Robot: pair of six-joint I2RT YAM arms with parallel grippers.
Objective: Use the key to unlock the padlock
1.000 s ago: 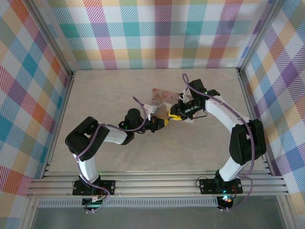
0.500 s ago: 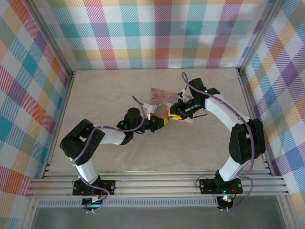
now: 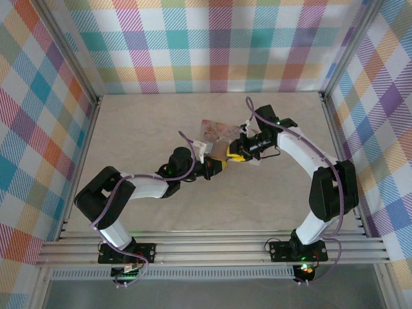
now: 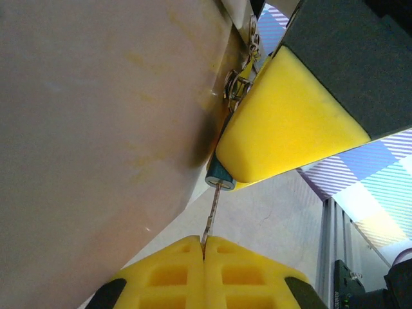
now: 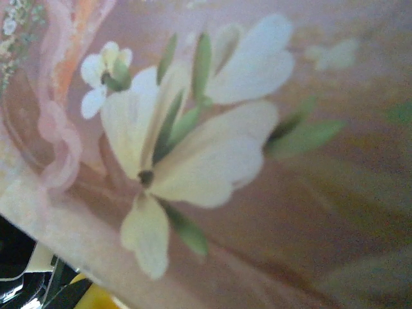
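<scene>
Top external view: the left gripper [image 3: 217, 166] is seen at the middle of the table [image 3: 141, 122], with its yellow tips turned toward the right gripper [image 3: 235, 154], which is met almost tip to tip. A pink box [image 3: 217, 131] lies just beyond both grippers, close against the far side of the right one. The padlock and the key are too small to be made out from here.

Left wrist view: the left gripper's two yellow fingers [image 4: 167, 277] are pressed together, and the key [image 4: 211, 215] is pinched in the seam between them. The thin grey shaft runs straight out ahead of the fingertips, and its far end meets the blue bottom end of the padlock [image 4: 217, 176]. The padlock's body is clamped between the right gripper's yellow pads [image 4: 290, 129], so that just its blue end pokes out toward the left fingertips. Past the pads, silvery loops [image 4: 237, 84] are seen against the box (shackle or clasp, it cannot be told which). The box's pale side stands to the left of the key and the padlock, and the padlock is held close against it.

Right wrist view: a pale painted flower [image 5: 193, 148] on the box is seen very near and blurred, straight ahead of the right gripper.
</scene>
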